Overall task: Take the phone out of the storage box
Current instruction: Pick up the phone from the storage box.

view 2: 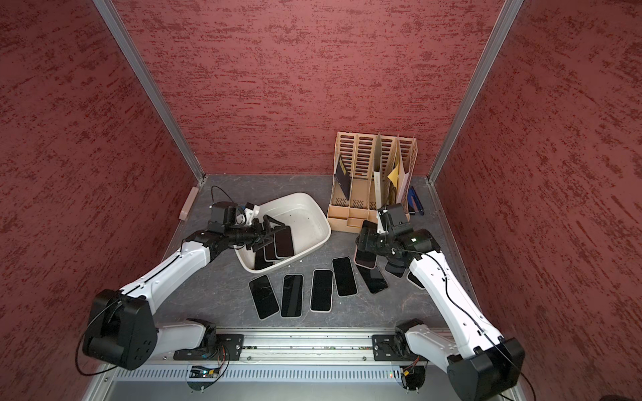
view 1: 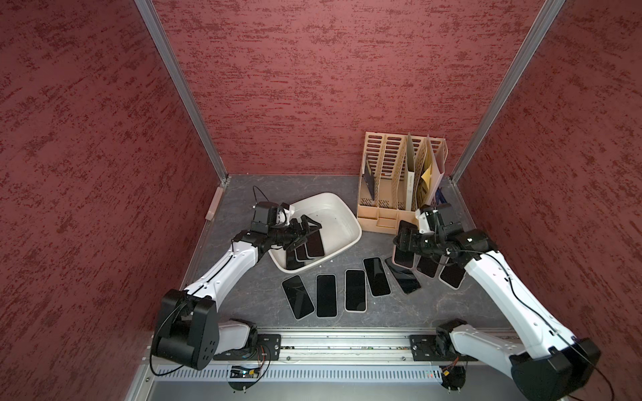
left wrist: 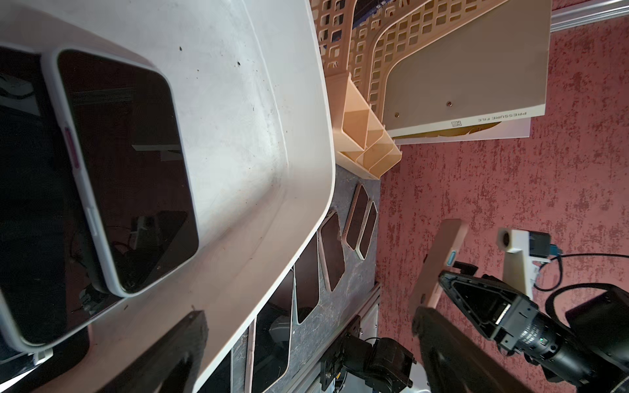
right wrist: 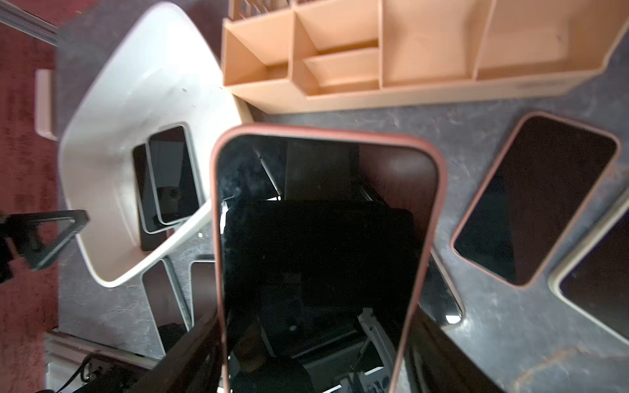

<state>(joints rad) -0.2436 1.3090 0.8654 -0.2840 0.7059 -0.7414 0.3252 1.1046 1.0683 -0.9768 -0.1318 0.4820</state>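
Phones [view 1: 317, 247] lay in a small pile, one partly on top of the other, inside the storage box [view 1: 338, 222]. All of them were face up with dark screens. The pile sat at the end of the box closest to the left arm. The rest of the white box was bare.

The left gripper [view 1: 307, 230] hung right over that pile with its jaws spread wide and nothing between them. I could not tell if it touched the top phone.

The right gripper [view 1: 403, 243] was off to the side of the box, in front of the beige file organizer [view 1: 392, 194]. Its jaws were squeezed on a pink-edged phone [right wrist: 323, 221] and held it by its long sides. This phone was out of the box and up off the grey table [view 1: 250, 298], with its screen facing up. Part of another phone lay on the table under it.

More phones [view 1: 355, 290] lay flat on the table in a bent row. The row ran from in front of the box to under the right arm. They were all face up, side by side, and most did not touch.
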